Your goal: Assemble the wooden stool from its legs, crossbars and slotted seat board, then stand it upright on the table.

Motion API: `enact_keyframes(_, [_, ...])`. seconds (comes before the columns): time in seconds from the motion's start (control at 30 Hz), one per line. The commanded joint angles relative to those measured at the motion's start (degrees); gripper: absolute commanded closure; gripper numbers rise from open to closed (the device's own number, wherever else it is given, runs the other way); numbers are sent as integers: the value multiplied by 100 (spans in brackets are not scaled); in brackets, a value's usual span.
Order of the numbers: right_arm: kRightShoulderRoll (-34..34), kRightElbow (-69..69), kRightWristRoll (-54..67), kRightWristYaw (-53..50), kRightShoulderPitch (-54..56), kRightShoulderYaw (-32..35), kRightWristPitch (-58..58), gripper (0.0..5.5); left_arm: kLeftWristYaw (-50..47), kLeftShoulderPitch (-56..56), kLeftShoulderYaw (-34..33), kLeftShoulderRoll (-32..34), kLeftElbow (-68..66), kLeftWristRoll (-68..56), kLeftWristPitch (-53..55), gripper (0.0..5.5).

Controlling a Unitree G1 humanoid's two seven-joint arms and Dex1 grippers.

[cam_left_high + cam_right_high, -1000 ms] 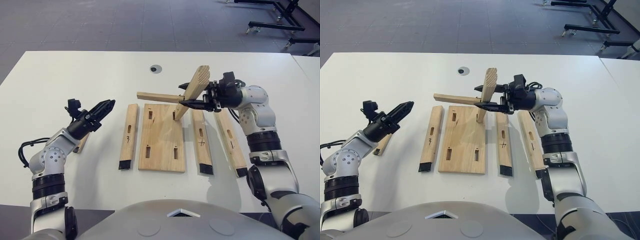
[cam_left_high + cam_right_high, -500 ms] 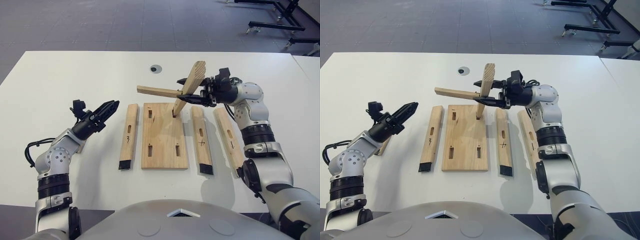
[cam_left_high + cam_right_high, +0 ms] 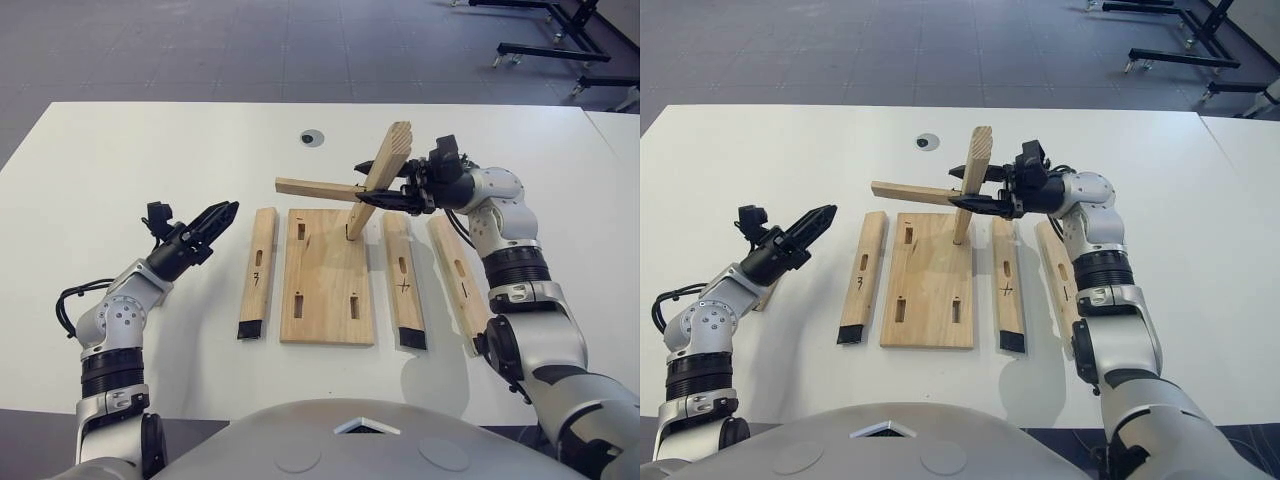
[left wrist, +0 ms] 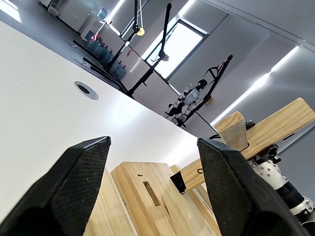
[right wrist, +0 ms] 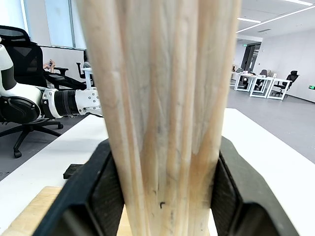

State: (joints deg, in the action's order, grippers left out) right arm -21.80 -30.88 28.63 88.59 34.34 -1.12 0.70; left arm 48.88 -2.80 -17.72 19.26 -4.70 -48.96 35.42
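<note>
Nearest, one slotted seat board (image 3: 325,275) lies flat mid-worktop (image 3: 150,150), flanked by three loose legs: a left leg (image 3: 258,270) and two right legs (image 3: 402,278). Toward the left edge, the left gripper (image 3: 226,212) hovers with its fingers spread, holding nothing. Farthest, the right gripper (image 3: 375,186) pinches a fourth, tilted leg (image 3: 397,145) carrying one crossbar (image 3: 315,188), its lower end on the board's far right corner.

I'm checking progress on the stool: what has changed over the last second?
The right pincer, still shut on the leg with its crossbar, shifted slightly, tipping the leg a little more upright over the seat board. The left pincer edged slightly toward the parts, still open and empty. The three loose legs and the board stayed put.
</note>
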Motion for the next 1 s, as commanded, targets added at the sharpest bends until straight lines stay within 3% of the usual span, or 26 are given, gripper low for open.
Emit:
enact_keyframes(0.03, [-38,-115,-237,-135,11,-60,-80,345,-11,-24,0,-23,-15,46,-63,229])
enact_keyframes(0.1, [-26,-161,-292,-261,58,-54,-64,345,5,-14,1,-35,-57,67,-101,229])
enact_keyframes(0.13, [-28,-176,-307,-325,100,-42,-81,308,6,-6,2,-44,-72,78,-121,229])
enact_keyframes(0.63, [6,140,160,-1182,597,957,-137,71,4,76,6,-148,-102,111,-228,229])
enact_keyframes(0.87, [336,969,228,-2716,452,1402,175,71,-20,127,-76,-180,-70,74,-217,229])
enact_keyframes(1.0, [556,1772,-92,-4269,-5,1637,261,71,-99,220,-160,-108,70,107,-218,229])
